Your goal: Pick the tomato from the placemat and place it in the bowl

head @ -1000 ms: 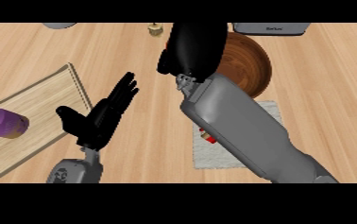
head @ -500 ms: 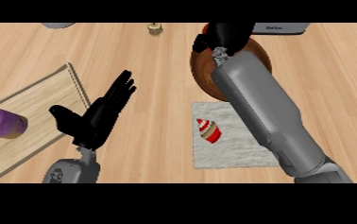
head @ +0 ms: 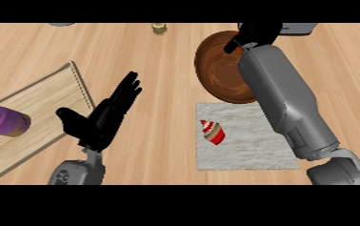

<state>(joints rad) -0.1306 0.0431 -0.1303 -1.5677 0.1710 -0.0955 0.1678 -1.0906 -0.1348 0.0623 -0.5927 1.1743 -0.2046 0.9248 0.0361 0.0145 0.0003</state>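
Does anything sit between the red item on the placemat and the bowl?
Nothing visible. Only bare placemat separates the red-and-white item from the bowl's near rim; the right forearm lies beside that path.

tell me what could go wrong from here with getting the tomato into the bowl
1. The right robot hand sits at the far rim of the bowl, not over its middle; only a bit of the tomato shows under it, so a release there might miss.
2. The right forearm stretches over the bowl and the placemat; drawn back low, it could knock the red-and-white item on the placemat.
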